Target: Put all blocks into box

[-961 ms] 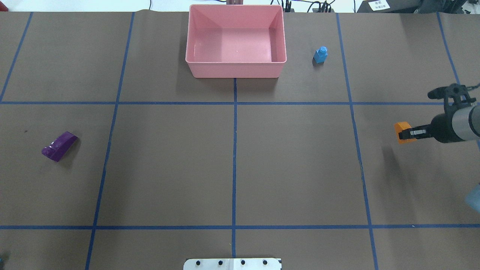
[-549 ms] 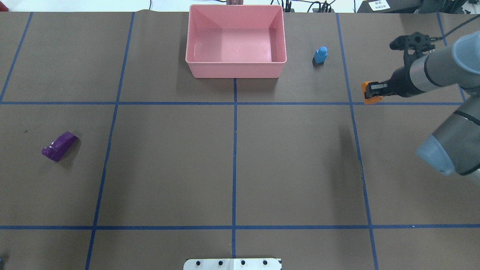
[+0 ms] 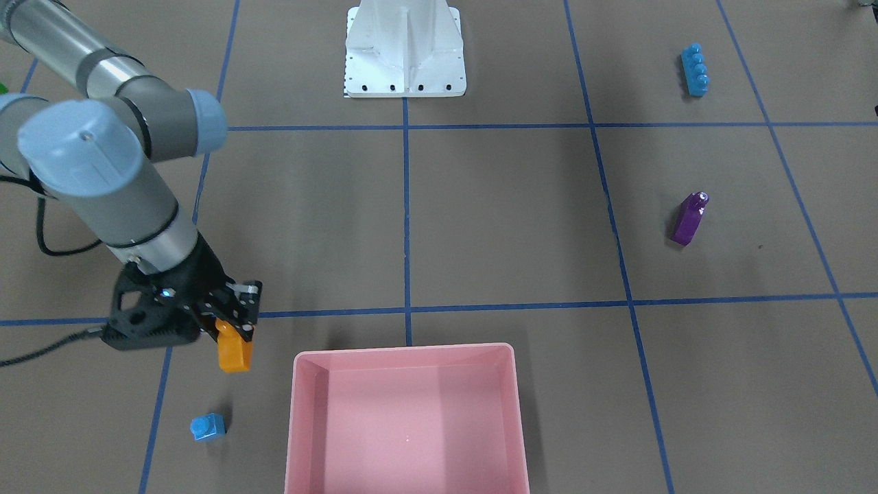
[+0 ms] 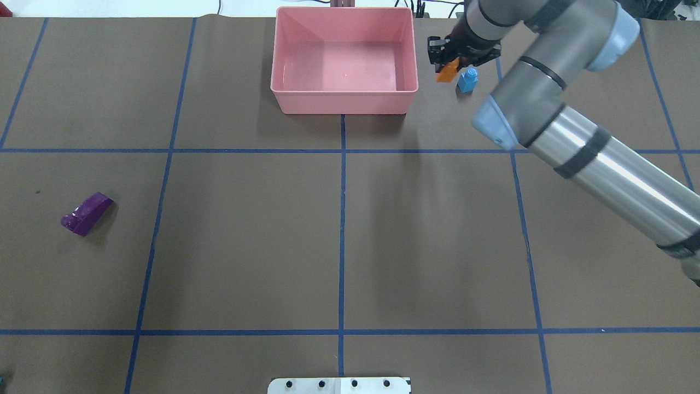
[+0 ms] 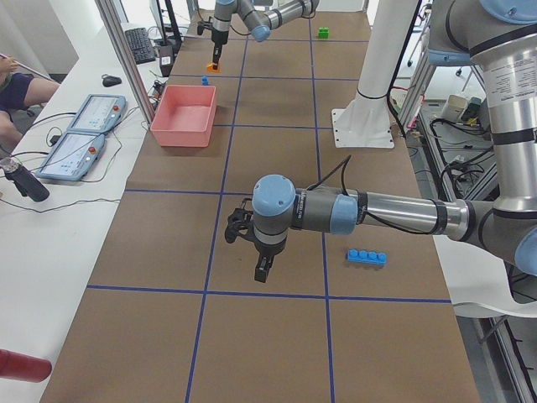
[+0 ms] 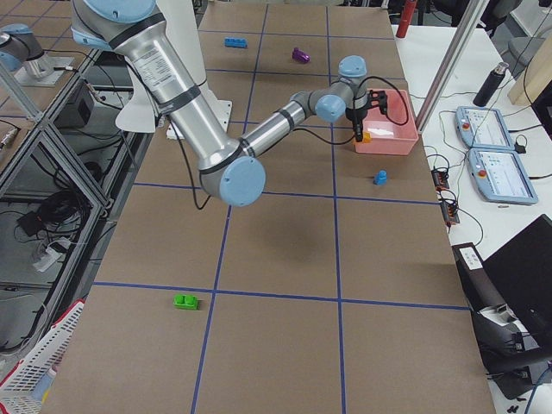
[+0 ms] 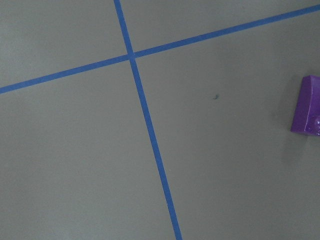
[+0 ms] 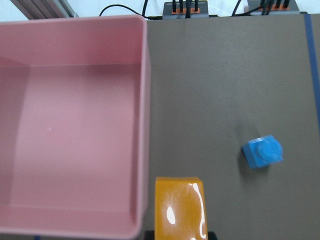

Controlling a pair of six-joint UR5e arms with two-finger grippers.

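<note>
R pincer [image 3: 232, 328] clamps orange block [image 3: 234, 355] betw. box [image 4: 344, 102] & small blue cube [image 4: 466, 81]; L pincer [image 5: 263, 270] grip can't tell.

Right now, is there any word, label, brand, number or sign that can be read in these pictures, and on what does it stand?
No text can be read in any view.
Pink box: no print shows on it.
Orange block, held in the right pincer: plain, only glare.
Screens of the two control tablets on the side desk: too small to read.
</note>
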